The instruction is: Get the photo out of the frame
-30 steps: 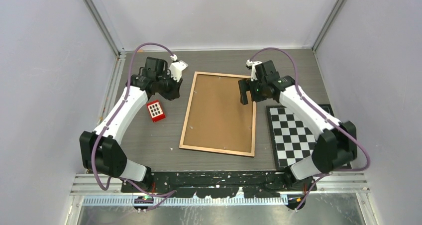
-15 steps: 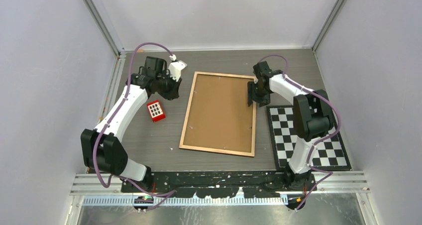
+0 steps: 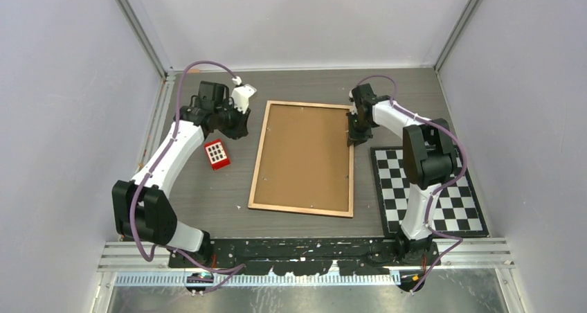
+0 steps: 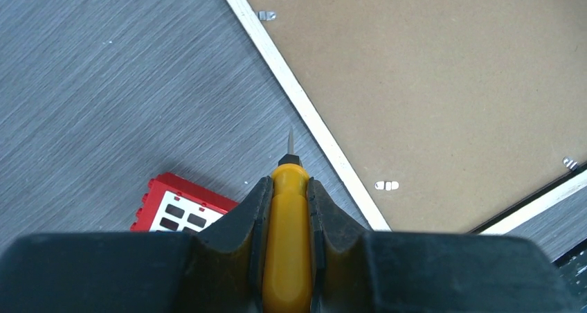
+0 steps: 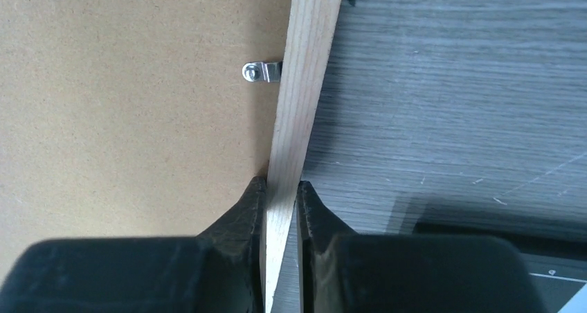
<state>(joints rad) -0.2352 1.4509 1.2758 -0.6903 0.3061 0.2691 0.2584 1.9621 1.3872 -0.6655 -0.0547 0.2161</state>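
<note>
None of the removal proper is done, as far as we can see. The frame (image 5: 311,50) lies face down on the table (image 3: 208,202), with its brown backing board (image 3: 304,154) uppermost and seated inside the light wood rim. Small metal tabs (image 5: 262,71) reach from the rim over the board, so we judge the board to be locked in place. The photo shows in no view; we take it to lie beneath the board, on the table side of the frame. Three steps remain: release the tabs, lift out the board, then take out the photo.

Left gripper (image 4: 286,185): the fingers are closed on a yellow-handled tool (image 4: 287,244) whose thin metal tip (image 4: 291,143) points forward. The tip appears to stand over bare table just beside the frame's left rail, apart from the wood. One tab (image 4: 386,185) lies just across that rail. The tip is held clear above the table.

Right gripper (image 5: 280,185): the jaws stand narrow and pinch the frame's right rail, one finger on the board side and one on the outer side, both touching the wood. A tab sits further along the same rail, ahead of the fingers. We judge that this grip steadies the frame for the tool.

A red block (image 3: 217,154) lies left of the frame and a checkerboard (image 3: 429,188) right of it; neither touches it
</note>
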